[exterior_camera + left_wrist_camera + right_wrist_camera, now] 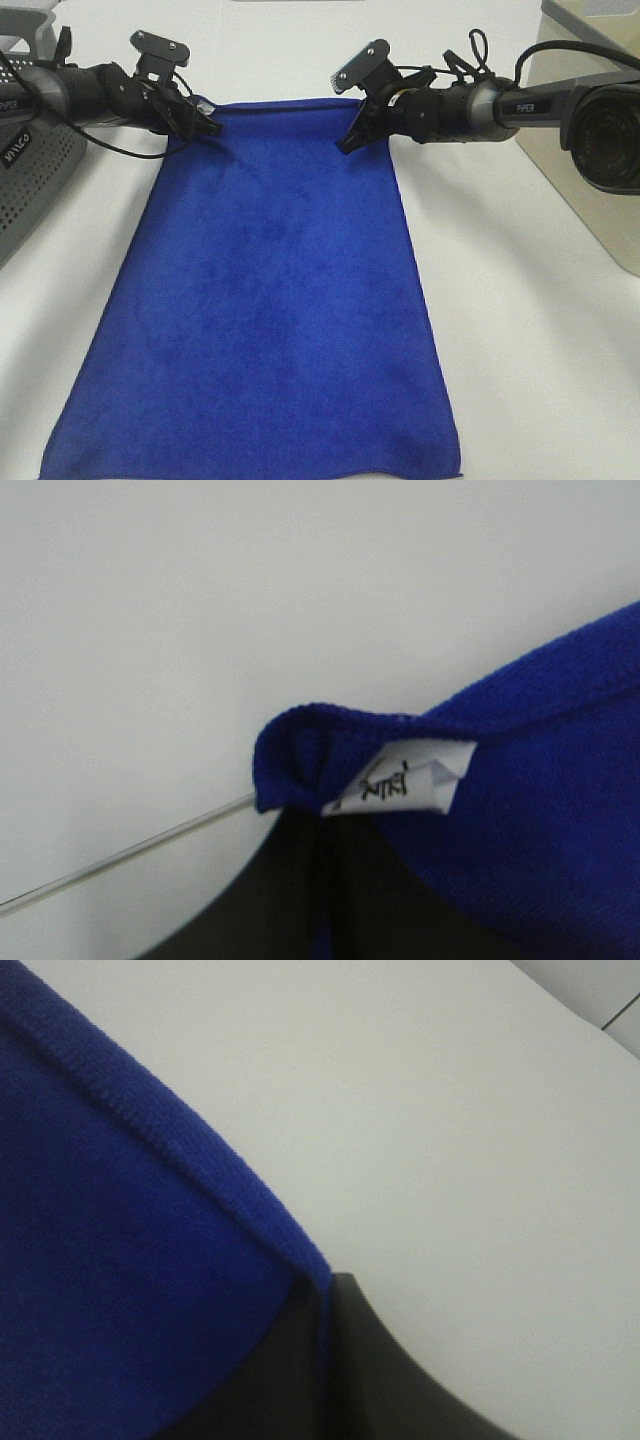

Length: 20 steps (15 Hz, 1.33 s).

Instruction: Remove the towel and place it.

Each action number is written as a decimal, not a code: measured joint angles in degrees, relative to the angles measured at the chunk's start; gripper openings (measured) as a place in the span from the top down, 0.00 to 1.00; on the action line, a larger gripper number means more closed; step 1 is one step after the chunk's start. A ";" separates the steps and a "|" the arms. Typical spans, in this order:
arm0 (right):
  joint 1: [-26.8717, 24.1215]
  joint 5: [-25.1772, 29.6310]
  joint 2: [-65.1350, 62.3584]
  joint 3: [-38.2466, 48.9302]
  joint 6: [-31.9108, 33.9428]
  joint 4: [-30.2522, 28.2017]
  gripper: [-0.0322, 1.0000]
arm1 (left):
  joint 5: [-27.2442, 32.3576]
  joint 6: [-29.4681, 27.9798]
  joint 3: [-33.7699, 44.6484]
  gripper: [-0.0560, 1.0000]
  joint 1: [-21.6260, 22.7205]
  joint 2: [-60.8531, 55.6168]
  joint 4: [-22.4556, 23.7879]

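The royal-blue towel is stretched out over the white table, running from the far middle toward the near edge. My left gripper is shut on its far left corner. In the left wrist view that pinched corner of the towel bunches up beside a small white tag. My right gripper is shut on the far right corner. The right wrist view shows the towel's hemmed edge running into the dark fingers.
A grey perforated basket stands at the left edge. A beige box sits at the right behind the right arm. The white tabletop lies bare on either side of the towel.
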 joint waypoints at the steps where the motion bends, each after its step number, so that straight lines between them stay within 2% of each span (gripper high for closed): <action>1: 0.00 -0.17 0.00 0.00 0.06 0.00 0.95 | -0.34 0.00 0.00 0.93 0.00 0.11 0.06; 3: 0.00 -0.23 0.00 0.00 0.17 0.00 0.95 | -0.46 0.00 0.00 0.93 0.00 0.29 0.11; 5: 0.00 -0.29 0.00 0.00 1.72 0.00 0.89 | -0.80 0.00 0.00 0.83 0.00 0.29 1.03; 7: 0.00 -0.29 0.00 0.00 2.29 0.00 0.77 | -2.23 0.00 0.00 0.68 0.00 0.29 1.66; 9: -0.11 -0.57 0.00 0.00 2.98 0.40 0.56 | -4.18 0.00 0.00 0.48 0.00 0.29 1.66; 11: -0.11 -0.74 0.00 0.00 2.98 1.32 0.44 | -5.04 0.00 0.00 0.38 0.00 0.29 1.66; 17: -0.11 0.46 -0.23 0.00 2.98 -0.52 0.41 | -10.83 0.00 0.00 0.36 0.00 0.29 1.60; 20: -0.11 4.07 -1.72 0.17 3.04 1.20 0.41 | -4.24 0.00 0.00 0.36 0.00 -1.32 1.55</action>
